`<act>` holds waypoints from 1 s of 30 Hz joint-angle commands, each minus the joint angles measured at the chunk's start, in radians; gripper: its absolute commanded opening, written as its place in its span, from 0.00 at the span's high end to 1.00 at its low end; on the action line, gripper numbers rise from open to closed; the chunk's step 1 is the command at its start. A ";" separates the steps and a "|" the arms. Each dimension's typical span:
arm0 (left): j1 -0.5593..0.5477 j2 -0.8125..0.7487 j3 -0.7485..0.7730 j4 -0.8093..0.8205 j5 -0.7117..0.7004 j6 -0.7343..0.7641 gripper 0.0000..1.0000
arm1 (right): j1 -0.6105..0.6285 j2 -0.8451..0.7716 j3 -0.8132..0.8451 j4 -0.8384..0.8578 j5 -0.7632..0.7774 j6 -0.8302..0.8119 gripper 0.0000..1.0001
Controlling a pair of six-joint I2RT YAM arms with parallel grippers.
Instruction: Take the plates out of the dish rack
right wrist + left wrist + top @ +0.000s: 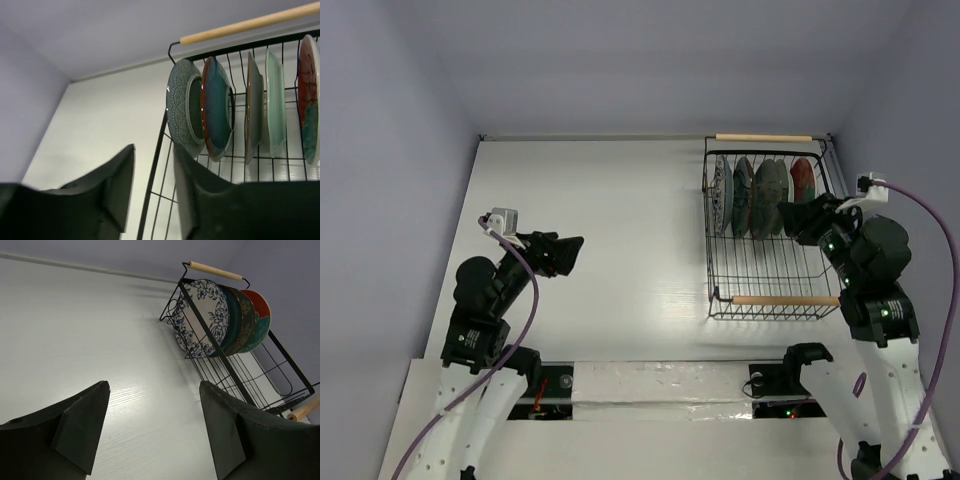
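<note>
White table (610, 220), pale lilac walls (400, 150) on three sides.

Five plates on edge, in a row across far end of rack (760, 275), close together, approx upright. L to R in top view: patterned plate (722, 195), teal plate (743, 195), grey-green plate, pale green plate, red plate (804, 178). All just ahead of R gripper (798, 215). Red plate nearest its tips & off to right of its line. Patterned plate farthest, to its left. No contact w/ any plate visible.

Near half of rack only bare wire, below & behind R gripper. Two wooden handles: far handle (763, 138) beyond plates, near handle (785, 299) back twd arm base.

R gripper over rack's right part, angled twd plates. Jaws part open, nothing betw fingers (117, 185). Past them in R wrist view: plate backs, rack's left rim wire, far handle along top.

L gripper (568, 252) well apart from rack, over bare table, rack & plates ahead & off to its right. Jaws wide, nothing held, only table betw dark fingers (75, 425). From L wrist view: patterned plate foremost, blue flower rim facing this gripper, others stacked behind it, red w/ teal patch last.
</note>
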State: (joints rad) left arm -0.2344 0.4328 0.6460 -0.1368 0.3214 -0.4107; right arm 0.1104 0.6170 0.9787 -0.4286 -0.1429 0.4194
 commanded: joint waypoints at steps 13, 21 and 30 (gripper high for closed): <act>-0.005 -0.062 0.018 0.019 -0.034 0.001 0.89 | 0.369 0.358 0.244 -0.082 0.437 -0.043 1.00; -0.014 -0.068 0.020 -0.003 -0.081 -0.005 0.98 | 0.391 0.573 0.374 -0.148 0.609 -0.082 0.62; -0.023 -0.085 0.017 -0.001 -0.077 -0.008 0.66 | 0.391 0.817 0.486 -0.151 0.637 -0.107 0.38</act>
State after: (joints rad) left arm -0.2535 0.3672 0.6460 -0.1688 0.2489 -0.4168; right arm 0.4927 1.3872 1.3876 -0.5724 0.4362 0.3313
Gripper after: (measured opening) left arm 0.335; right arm 0.633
